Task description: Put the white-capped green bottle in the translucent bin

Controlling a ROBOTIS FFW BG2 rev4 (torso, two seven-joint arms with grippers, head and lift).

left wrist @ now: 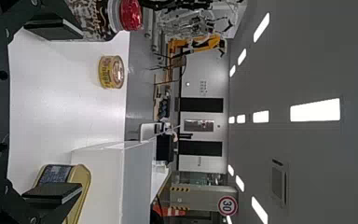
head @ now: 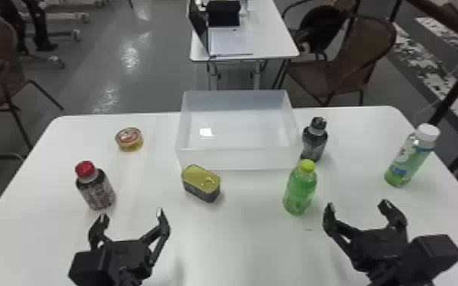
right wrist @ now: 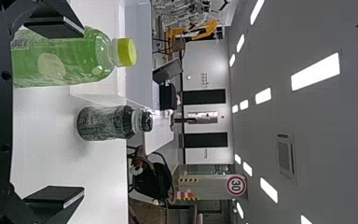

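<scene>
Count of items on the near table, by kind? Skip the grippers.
Bottles: 4 (white-capped green, yellow-capped green, black-capped, red-capped)
Cans: 2 (round, oblong)
Translucent bin: 1
Total: 7

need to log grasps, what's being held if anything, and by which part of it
Nothing is held: the left gripper and right gripper are open and empty, and the white-capped green bottle stands on the table.

Head view high, angled down; wrist views low, sharing bin (head: 236,159).
</scene>
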